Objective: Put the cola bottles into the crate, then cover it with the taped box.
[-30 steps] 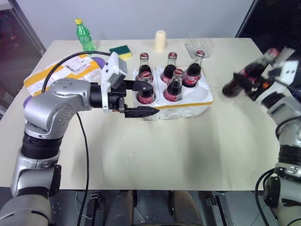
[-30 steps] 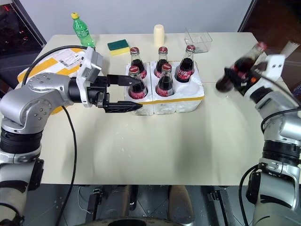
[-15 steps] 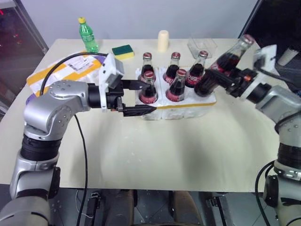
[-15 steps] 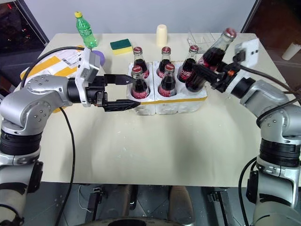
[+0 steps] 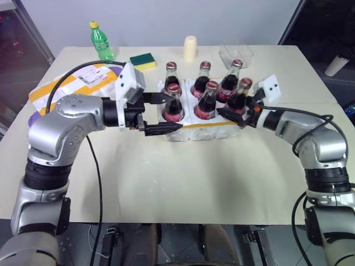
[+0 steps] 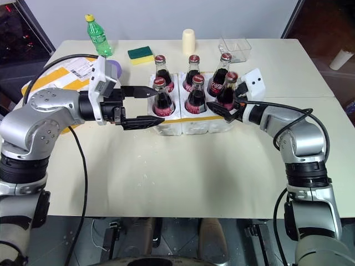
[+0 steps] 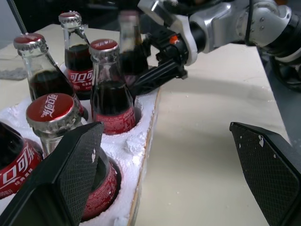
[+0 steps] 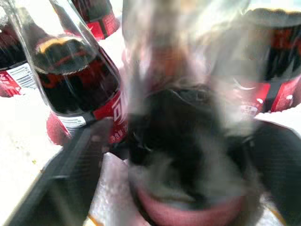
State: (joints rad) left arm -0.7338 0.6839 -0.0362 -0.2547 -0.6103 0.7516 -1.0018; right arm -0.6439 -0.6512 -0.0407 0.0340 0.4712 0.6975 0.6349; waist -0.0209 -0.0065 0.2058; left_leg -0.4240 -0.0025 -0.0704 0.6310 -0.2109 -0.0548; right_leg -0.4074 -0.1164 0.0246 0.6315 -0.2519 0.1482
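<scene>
Beige worktop [image 5: 183, 177] against a pale wall, carrying every item shown. At far left lies the taped box [image 5: 66, 86], white styrofoam wrapped in wide yellow bands with a white shipping label on top, well apart from the crate. Behind it stands a green plastic bottle [image 5: 100, 42] with a yellow cap; a yellow-and-green sponge [image 5: 142, 60] and a cream cylinder [image 5: 190, 48] sit farther along the back edge. The left end effector [image 5: 161, 113] points rightward at the crate's left end, its two black fingers spread wide, both short of the nearest front bottle without visibly touching it. The crate [image 5: 216, 126], a low white styrofoam tray with a yellow strip along its front edge, occupies the centre. Six cola bottles [image 5: 206, 100] stand upright in it, three in the back row and three in front; each is clear glass filled with dark liquid, bearing a red label and red cap. The right end effector [image 5: 236, 111] sits at the front-right bottle [image 5: 239, 95], its fingers flanking the bottle's lower body; whether they press it cannot be told. A clear plastic container [image 5: 236, 54] rests behind the crate at right.
</scene>
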